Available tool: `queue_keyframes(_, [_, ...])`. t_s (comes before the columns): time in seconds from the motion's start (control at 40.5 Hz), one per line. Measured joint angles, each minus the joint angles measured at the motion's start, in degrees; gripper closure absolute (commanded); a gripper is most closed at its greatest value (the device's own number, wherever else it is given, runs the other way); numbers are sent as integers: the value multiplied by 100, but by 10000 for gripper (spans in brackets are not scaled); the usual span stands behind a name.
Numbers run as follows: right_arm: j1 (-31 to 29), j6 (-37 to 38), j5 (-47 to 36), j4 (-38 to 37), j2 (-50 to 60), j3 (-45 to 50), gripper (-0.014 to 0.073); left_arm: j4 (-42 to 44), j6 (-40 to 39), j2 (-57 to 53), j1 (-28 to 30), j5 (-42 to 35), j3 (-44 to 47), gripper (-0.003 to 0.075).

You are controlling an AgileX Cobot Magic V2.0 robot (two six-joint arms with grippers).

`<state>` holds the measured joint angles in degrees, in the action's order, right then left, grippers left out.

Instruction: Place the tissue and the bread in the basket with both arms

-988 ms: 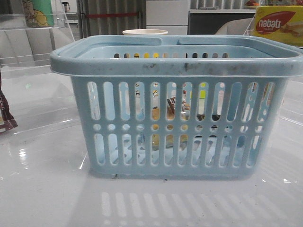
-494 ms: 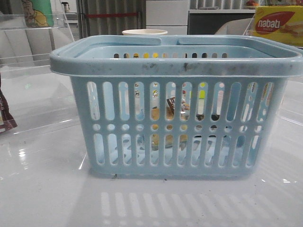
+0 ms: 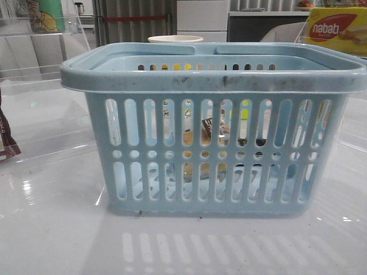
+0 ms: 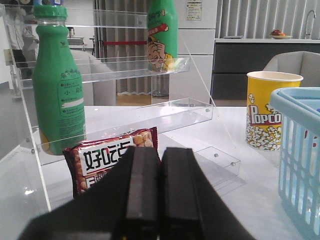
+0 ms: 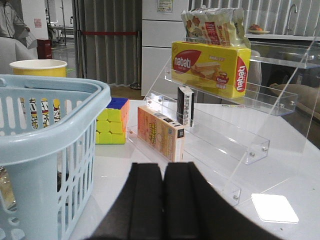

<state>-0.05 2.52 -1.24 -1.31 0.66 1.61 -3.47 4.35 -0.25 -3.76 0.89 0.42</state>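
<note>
Both my grippers, L (image 4: 160, 200) & R (image 5: 163, 200), closed on nothing; bread (image 3: 213, 130) seemingly in basket (image 3: 212, 80), tissue unconfirmed — task prob. nearly done.

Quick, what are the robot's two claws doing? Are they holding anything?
Left gripper: shut, fingers pressed together, holding nothing.
Right gripper: shut, fingers pressed together, holding nothing.

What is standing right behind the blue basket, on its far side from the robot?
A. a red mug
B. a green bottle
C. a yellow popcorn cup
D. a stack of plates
C: the popcorn cup, yellow and lettered "Popcorn", stands just beyond the basket; the front view shows its pale rim over the basket's far edge.
</note>
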Motion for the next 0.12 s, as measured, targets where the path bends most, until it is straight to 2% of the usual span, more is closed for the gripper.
queue_keyframes(0.123, [0,0,0,0,0,0,566,0,0,0,0,0,0,628])
